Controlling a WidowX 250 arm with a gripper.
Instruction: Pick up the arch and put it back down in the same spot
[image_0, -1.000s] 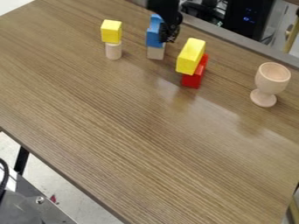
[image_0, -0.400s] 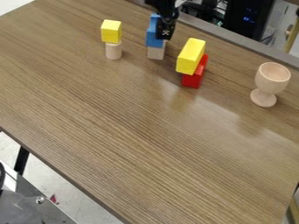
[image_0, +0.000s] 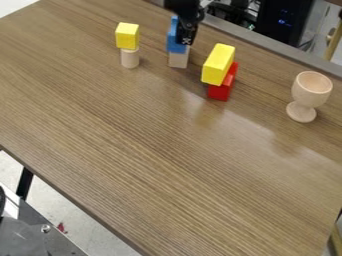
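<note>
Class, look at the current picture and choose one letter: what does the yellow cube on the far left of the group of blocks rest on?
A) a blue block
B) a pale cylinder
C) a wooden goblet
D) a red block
B: the yellow cube sits on top of the pale cylinder, which stands upright on the table.

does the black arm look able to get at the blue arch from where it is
Probably yes: the end effector hangs right at the blue arch, with nothing visible wedged between them, and the yellow block stands off to one side.
</note>
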